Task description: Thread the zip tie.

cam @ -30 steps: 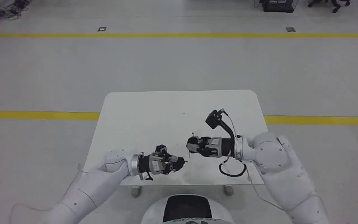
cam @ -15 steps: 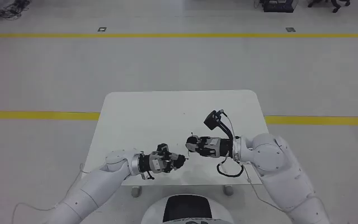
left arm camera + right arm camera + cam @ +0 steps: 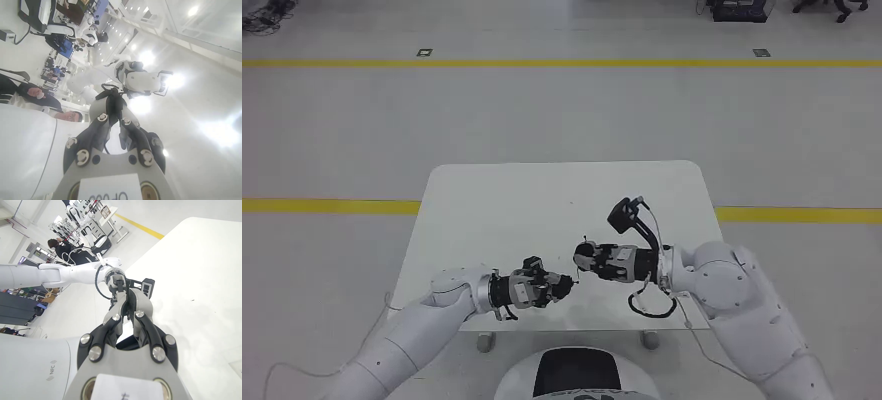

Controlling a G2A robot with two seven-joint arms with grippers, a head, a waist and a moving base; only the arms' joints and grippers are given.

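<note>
Zip tie (image 3: pixel 113 108) is pinched between the left gripper's (image 3: pixel 114 99) fingers. Its black strap sticks out past the tips. Right gripper (image 3: pixel 126 297) has its fingers pressed together, tips almost meeting the left gripper's. Can't tell whether the strap end sits between them. Table (image 3: pixel 189 275) lies under both grippers.

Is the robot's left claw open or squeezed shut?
Shut. In the left wrist view the left gripper has both fingers pinched together on the black zip tie, which sticks out past them.
</note>
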